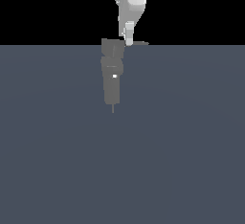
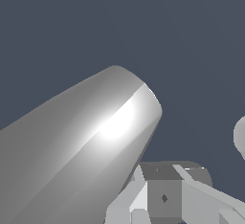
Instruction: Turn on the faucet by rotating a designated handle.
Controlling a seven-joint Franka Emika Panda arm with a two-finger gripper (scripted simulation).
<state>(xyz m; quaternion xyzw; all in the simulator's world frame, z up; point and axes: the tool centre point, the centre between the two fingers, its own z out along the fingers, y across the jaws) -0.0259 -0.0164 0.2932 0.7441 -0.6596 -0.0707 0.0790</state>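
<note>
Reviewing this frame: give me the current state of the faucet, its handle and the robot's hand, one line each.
faucet: standing upright on the grey floor, apparently whole.
handle: juts level from the faucet's top toward the exterior view's right.
hand: lowered right at the handle near its base; open or shut cannot be told.

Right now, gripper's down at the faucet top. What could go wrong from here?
1. The handle is a thin blade and the gripper meets it near its root, beside the blocky head; a push there may slip off rather than turn it.
2. The gripper sits tight against the faucet, so a sideways sweep could jam on the head.
3. The wrist view is partly filled by a grey rounded body; the contact cannot be checked there, nor the jaw state.
</note>
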